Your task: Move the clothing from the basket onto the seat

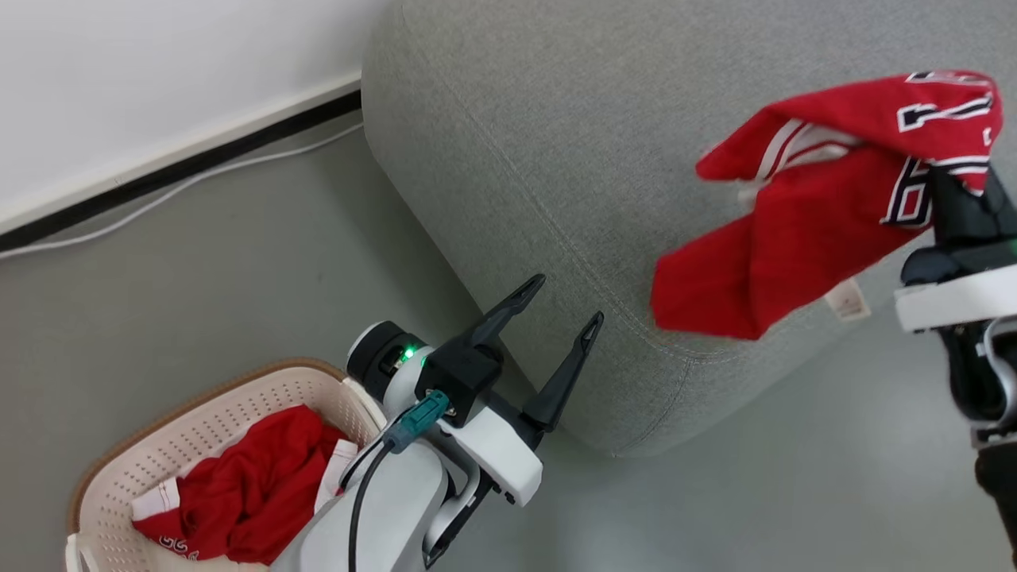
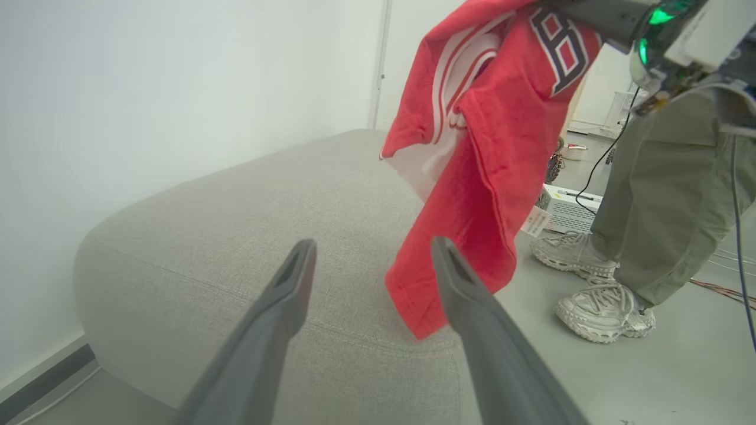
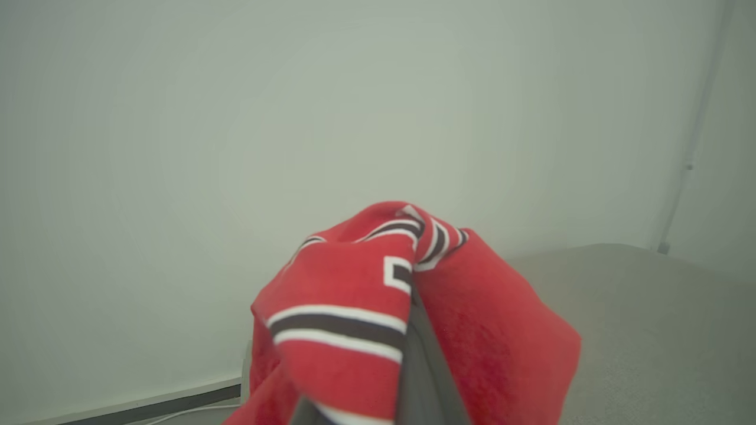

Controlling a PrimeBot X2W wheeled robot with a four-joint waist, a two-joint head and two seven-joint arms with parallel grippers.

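Red garments (image 1: 802, 222), two; basket (image 1: 147, 457), one.

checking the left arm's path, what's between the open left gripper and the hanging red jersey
Bare fabric of the light grey woven sofa, nothing else, seen in the head view between the left gripper and the red lettered jersey.

The left hand (image 1: 568, 300) is seen at six o'clock, fingers spread wide toward one o'clock; the right hand (image 1: 960, 202), at three o'clock, is clamped on a red jersey (image 1: 802, 222).
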